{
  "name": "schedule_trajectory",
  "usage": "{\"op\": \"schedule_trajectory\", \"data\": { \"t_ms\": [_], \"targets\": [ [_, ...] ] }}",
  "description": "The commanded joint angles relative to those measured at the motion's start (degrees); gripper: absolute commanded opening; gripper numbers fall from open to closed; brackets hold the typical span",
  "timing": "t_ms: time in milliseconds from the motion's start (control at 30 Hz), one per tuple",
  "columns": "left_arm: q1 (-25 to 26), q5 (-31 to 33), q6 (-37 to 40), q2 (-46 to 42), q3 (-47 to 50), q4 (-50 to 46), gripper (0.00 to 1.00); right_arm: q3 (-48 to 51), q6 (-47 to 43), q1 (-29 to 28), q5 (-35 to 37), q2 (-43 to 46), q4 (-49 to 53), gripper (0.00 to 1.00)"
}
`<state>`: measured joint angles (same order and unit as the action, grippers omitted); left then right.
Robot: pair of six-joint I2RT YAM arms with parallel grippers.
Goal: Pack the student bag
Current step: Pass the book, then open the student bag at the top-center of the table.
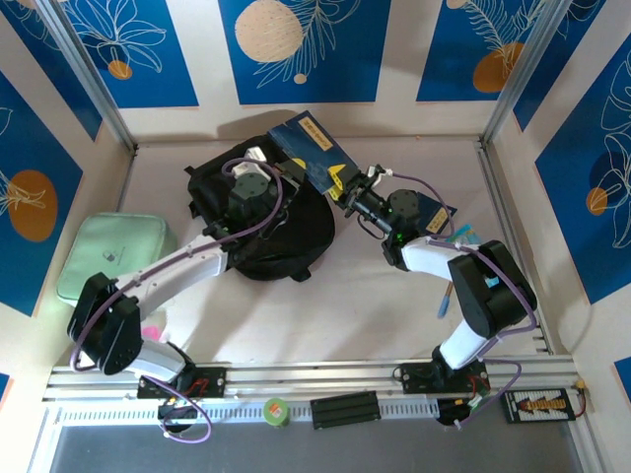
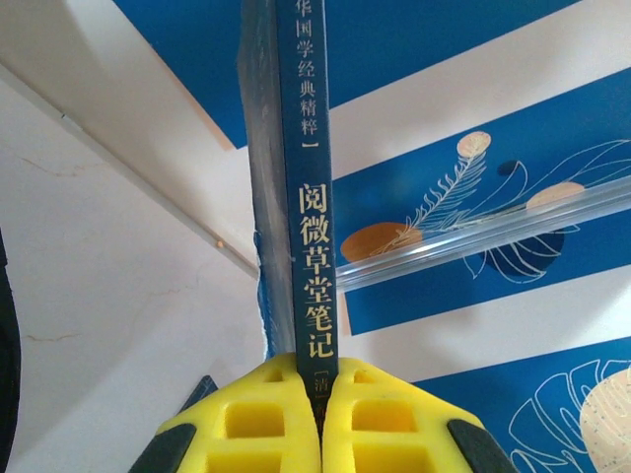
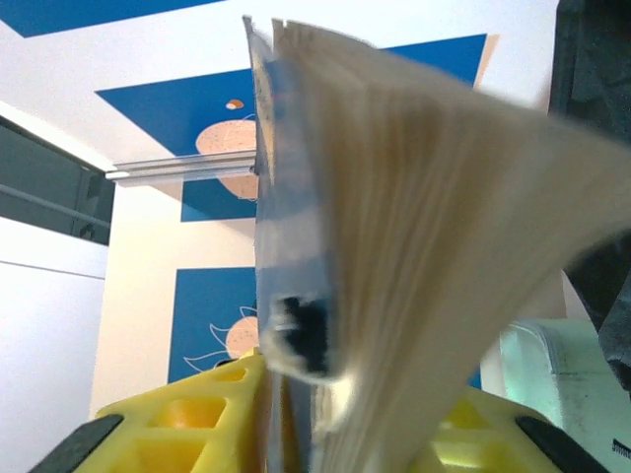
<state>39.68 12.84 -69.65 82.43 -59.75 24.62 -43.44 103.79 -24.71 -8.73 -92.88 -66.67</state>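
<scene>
The left pincer [image 2: 321, 382] clamps the book [image 2: 311, 197] by its spine. The right pincer [image 3: 345, 399] straddles blurred pages, and I cannot tell whether it grips. Arm and book half-hide the student bag [image 1: 294, 248].

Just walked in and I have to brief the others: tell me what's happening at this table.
Both arms are handling a blue book above the black student bag, which lies on the table. The left gripper is clamped on the book's spine. The right gripper has its fingers on either side of the page edge; I cannot tell whether it grips. The book is not in the bag yet. A mint-green pouch lies to the left.
</scene>
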Motion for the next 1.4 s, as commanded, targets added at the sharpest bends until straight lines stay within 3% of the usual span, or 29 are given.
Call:
{"op": "schedule_trajectory", "data": {
  "t_ms": [0, 133, 300, 400, 500, 633, 733, 933, 1133, 1367],
  "targets": [
    [0.43, 2.62, -0.35, -3.24, 1.26, 1.88, 0.0, -0.44, -2.12, 0.39, 1.16, 1.05, 0.28, 0.18],
    [-0.15, 2.44, 1.83, -5.4, 3.58, -2.98, 0.2, 0.5, -7.03, 1.64, -0.45, 3.72, 5.56, 0.08],
    [-1.61, -0.56, 11.51, -8.48, 5.03, -17.32, 0.69, 3.07, -19.35, 5.39, -6.14, 8.45, 12.07, 0.04],
    [-2.47, -3.84, 21.87, -9.48, 5.06, -26.78, 0.82, 4.99, -30.47, 7.99, -11.4, 12.04, 16.86, 0.02],
    [-2.59, -8.6, 35.53, -9.75, 4.16, -33.93, 0.88, 6.63, -41.56, 10.33, -14.87, 16.84, 26.08, 0.02],
    [-2.32, -15.58, 56.16, -8.06, -0.91, -46.86, 0.92, 7.47, -53.54, 12.52, -13.95, 24.36, 41.61, 0.02],
    [-1.9, -15.3, 66.42, -5.8, -4.96, -55.06, 0.93, 8.14, -57.1, 14.51, -12.14, 28.73, 48.56, 0.02],
    [-1.04, -11.07, 82.26, 1.96, -13.59, -69.39, 0.9, 10.27, -57.53, 18.54, -14.16, 33.09, 49.99, 0.02],
    [-0.97, -8.02, 90.35, 8.1, -17.24, -76.02, 0.86, 10.6, -63.67, 19.3, -21.32, 34.33, 48.83, 0.02],
    [-1.06, -1.07, 91.09, 8.44, -16.69, -72.29, 0.73, 11.16, -67.25, 19.61, -25.2, 34.62, 48.42, 0.02]
  ]
}}
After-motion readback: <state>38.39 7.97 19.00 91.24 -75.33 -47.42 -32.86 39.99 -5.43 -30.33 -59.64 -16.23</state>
